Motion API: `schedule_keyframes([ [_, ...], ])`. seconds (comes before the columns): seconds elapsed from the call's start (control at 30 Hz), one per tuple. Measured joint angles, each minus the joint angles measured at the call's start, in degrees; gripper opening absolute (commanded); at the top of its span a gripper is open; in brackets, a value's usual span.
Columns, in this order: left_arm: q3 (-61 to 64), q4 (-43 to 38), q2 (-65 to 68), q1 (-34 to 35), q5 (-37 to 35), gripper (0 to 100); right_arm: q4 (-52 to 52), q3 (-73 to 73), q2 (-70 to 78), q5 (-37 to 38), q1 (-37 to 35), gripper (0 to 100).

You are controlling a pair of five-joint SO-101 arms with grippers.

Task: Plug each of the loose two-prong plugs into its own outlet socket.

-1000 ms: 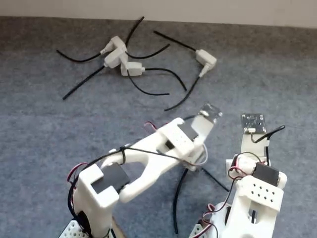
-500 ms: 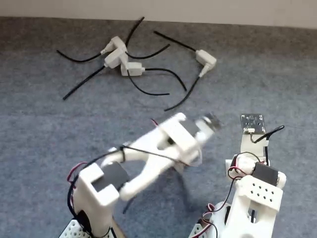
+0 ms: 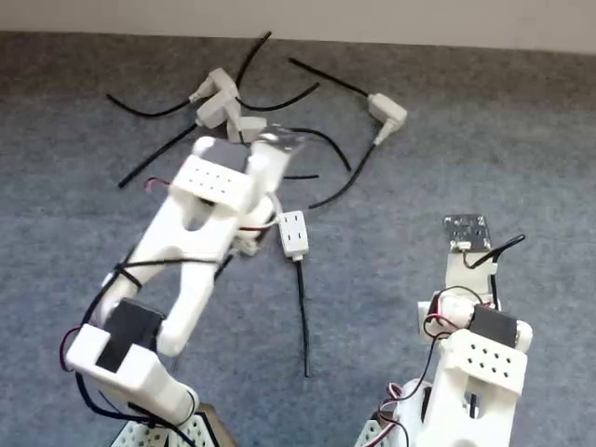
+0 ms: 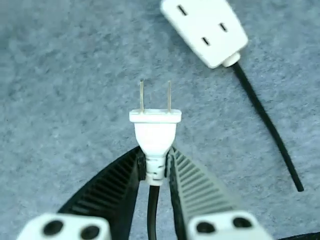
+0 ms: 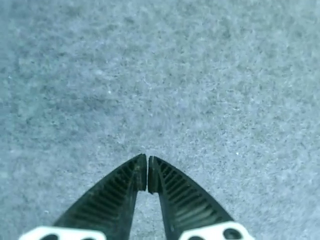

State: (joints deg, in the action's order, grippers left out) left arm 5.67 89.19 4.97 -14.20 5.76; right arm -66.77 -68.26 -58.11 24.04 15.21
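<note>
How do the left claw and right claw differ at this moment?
The left claw is shut on a two-prong plug; the right claw is shut on nothing. The left claw has an outlet socket lying nearby; the right claw points at carpet. Both have black ribbed fingers.

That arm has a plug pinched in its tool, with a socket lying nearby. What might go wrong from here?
The left tool grips the plug only at its narrow neck by the cord, so the plug may twist or slip when pushed. The outlet socket lies loose on the carpet, off to one side of the prongs and angled to them. With the right tool shut over bare carpet, nothing steadies it, so it may slide away.
</note>
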Motion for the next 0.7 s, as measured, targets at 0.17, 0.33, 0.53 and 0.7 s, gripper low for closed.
schedule_keyframes([
  [0.17, 7.91, -6.15, 0.00, 8.97, 0.09, 1, 1.05, -0.35, -0.09, 0.00, -0.26, 1.9],
  [0.33, 16.88, -20.31, 2.37, 21.45, 4.22, 3, 1.14, -0.44, -0.09, 0.00, -0.26, 1.9],
  [0.53, 19.78, -26.55, 4.31, 24.44, 10.11, 29, 1.14, -0.44, -0.09, 0.00, -0.26, 1.9],
  [0.7, 21.10, -28.57, 2.99, 26.46, 10.11, 27, 1.14, -0.44, -0.09, 0.00, -0.26, 1.9],
])
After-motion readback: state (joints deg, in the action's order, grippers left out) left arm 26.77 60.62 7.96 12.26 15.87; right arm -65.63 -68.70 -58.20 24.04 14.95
